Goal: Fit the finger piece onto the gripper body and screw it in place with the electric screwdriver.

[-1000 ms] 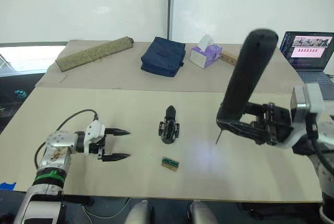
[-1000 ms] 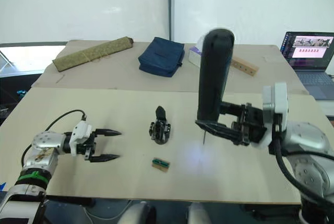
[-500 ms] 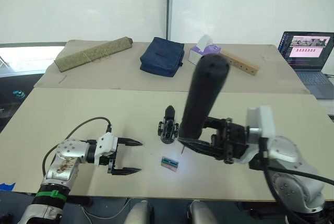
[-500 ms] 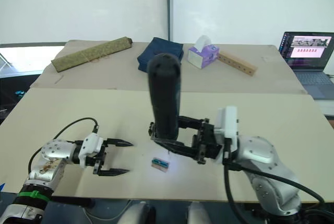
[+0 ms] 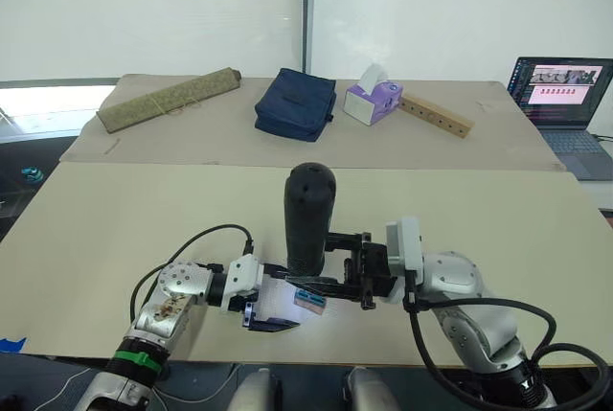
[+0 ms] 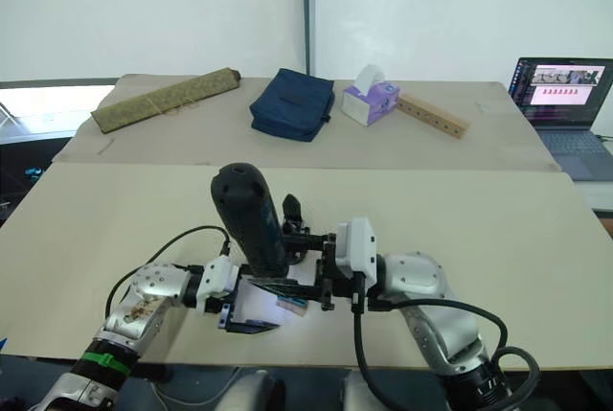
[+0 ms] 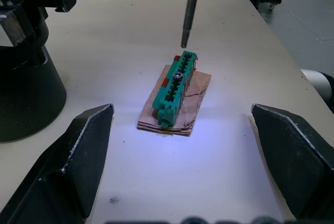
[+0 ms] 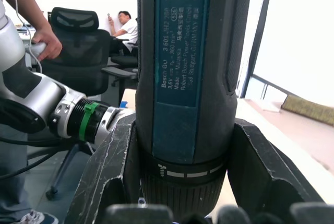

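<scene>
My right gripper [image 5: 321,280] is shut on the lower end of the electric screwdriver [image 5: 308,215], a thick black cylinder held nearly upright above the near middle of the table. Its thin bit [image 7: 189,10] points down just over the end of a small green-topped tan block [image 7: 175,93]. Open on either side of that block is my left gripper [image 5: 278,304], with fingers [image 7: 78,151] spread wide and nothing held. Just behind the screwdriver the pointed finger piece [image 6: 290,206] peeks out. The gripper body under it is mostly hidden by the screwdriver and my right gripper.
On the far table lie a rolled olive mat [image 5: 172,97], a blue bag [image 5: 297,104], a purple tissue box [image 5: 374,102] and a wooden strip [image 5: 436,116]. A laptop [image 5: 565,95] stands far right. A cable [image 5: 196,243] loops off my left wrist. People and a chair [image 8: 78,31] show behind.
My right arm has swung the screwdriver left and down, from the table's right side to over the green-topped block. My left gripper has moved right, up to the block, still open.
</scene>
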